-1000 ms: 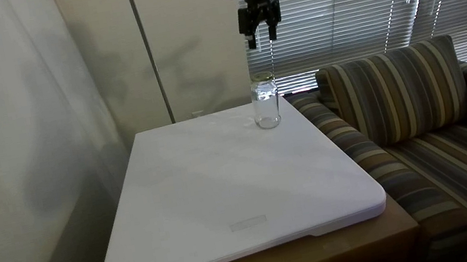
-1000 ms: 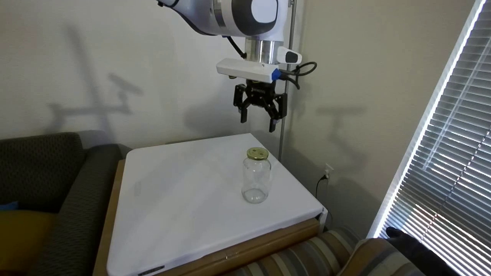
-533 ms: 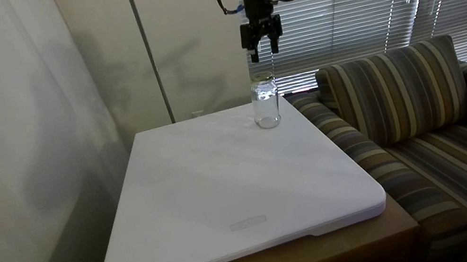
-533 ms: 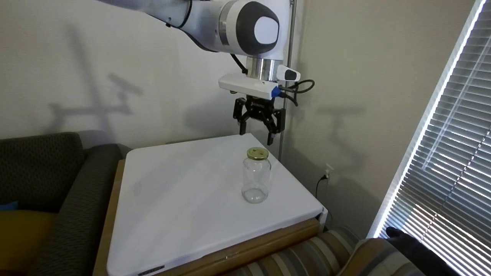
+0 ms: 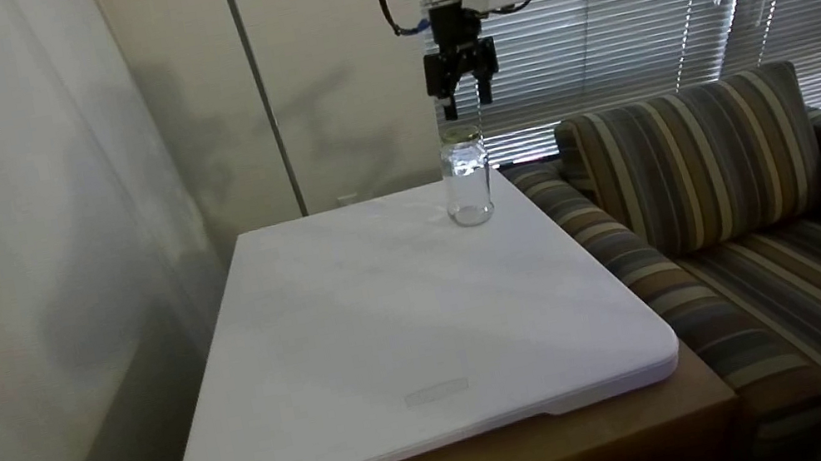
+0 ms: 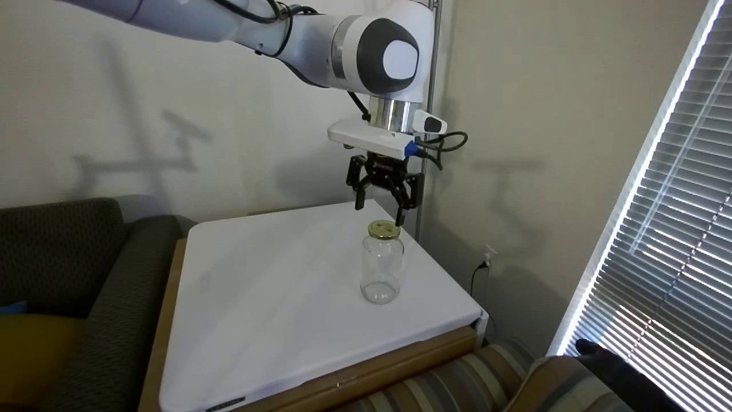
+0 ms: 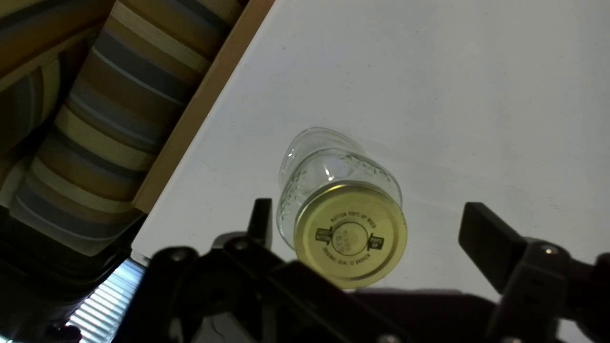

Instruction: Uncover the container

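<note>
The jar [image 6: 382, 269] stands upright on the white table [image 6: 257, 297], near the edge that the striped armchair [image 5: 790, 273] borders, with its gold-coloured lid [image 7: 351, 237] on. The gripper [image 6: 380, 213] hangs above it, pointing down, its fingers [image 7: 491, 247] spread wider than the lid and holding nothing.

The line that matters is the one straight down: the jar's long axis is vertical, and the gripper points much the same way, so the round top faces it nearly flat. In an exterior view the fingertips [image 5: 451, 113] end just above the lid, apart from it. In the wrist view the lid shows between the two fingers but off-centre, its rim closer to the finger at the left of that view. Some of this may come from the slanted angle; how much, I cannot tell.

I take this to be the approach, with the uncovering not yet begun. The next move probably calls for evening up those two gaps, then lowering until a finger lies on each side of the rim. Off-centre, a finger could land on the lid or nudge the glass; and if the lid is tight, the jar may turn with it.
</note>
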